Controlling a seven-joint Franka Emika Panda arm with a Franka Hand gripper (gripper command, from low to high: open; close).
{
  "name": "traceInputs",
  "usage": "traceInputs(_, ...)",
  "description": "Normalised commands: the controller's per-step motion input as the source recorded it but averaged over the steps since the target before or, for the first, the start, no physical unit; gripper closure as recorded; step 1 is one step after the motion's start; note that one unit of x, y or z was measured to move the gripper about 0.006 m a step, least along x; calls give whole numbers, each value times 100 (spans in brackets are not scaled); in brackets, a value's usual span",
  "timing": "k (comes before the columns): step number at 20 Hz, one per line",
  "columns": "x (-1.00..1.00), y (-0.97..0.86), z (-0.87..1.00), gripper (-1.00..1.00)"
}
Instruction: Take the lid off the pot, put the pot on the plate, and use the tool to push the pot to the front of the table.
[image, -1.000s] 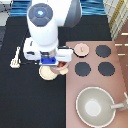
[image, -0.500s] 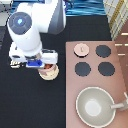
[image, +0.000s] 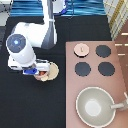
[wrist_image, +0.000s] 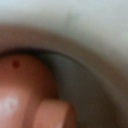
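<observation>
The lid (image: 81, 49) lies on the stove's burner nearest the exterior view's top left, off the pot. The cream plate (image: 54, 70) rests on the black table (image: 30, 105), just left of the stove. The pinkish pot (image: 44, 76) is held in the air over the plate's left part, half covered by the hand. My gripper (image: 36, 70) holds the pot's left side. In the wrist view the pot (wrist_image: 25, 85) fills the frame from very close, with the plate's pale rim (wrist_image: 75, 25) curving behind it. The tool is hidden, probably under the arm.
The pinkish-brown stove panel (image: 95, 75) with black burners (image: 82, 68) takes up the exterior view's right. A large grey sink with a tap is set in its bottom part. The arm's white body (image: 30, 42) covers the table's upper left.
The hand has slid toward the exterior view's left and a little down over the last second, from above the plate's middle to its left edge. The lid has stayed put.
</observation>
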Motion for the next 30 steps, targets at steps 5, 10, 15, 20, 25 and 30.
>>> traceInputs(5, -82, 30, -1, 100)
traceInputs(10, -84, 17, -5, 100)
traceInputs(15, -24, -5, -17, 100)
traceInputs(20, 37, -5, -18, 100)
traceInputs(25, 5, 26, 5, 100)
traceInputs(30, -31, 24, 46, -100)
